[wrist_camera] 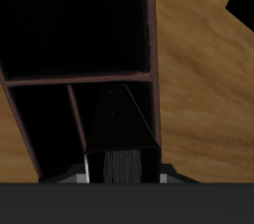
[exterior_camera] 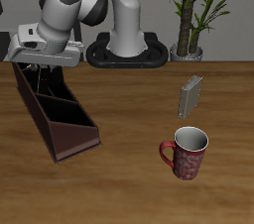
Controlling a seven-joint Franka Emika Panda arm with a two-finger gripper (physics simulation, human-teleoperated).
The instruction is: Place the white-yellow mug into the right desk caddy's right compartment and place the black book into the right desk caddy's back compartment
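The gripper (exterior_camera: 32, 69) hangs over the far end of the right desk caddy (exterior_camera: 60, 117), its fingers reaching down toward the caddy's back section. The wrist view shows a dark, flat-sided slab standing between the grey fingertips (wrist_camera: 121, 167) and running down into a narrow black-walled slot; it looks like the black book (wrist_camera: 124, 119), but the render is too dark to be certain, and whether the fingers are clamped on it or parted from it cannot be told. The arm (exterior_camera: 64, 10) leans forward and low from its base at the table's back edge, white and grey shells bent sharply at the wrist, with the hand pointing almost straight down.

The caddy is a long maroon-brown box with black insides and sloping side walls (thin dividers split it into sections), lying at an angle from the back edge toward the table's front edge. The wooden table (exterior_camera: 129, 183) has a warm grain. Farther along, a small thick grey book (exterior_camera: 190, 95) stands upright mid-table, and nearer the front edge sits a dark red speckled mug (exterior_camera: 187, 154), rounded, its handle turned toward the caddy. The white-yellow mug is not visible in either view.
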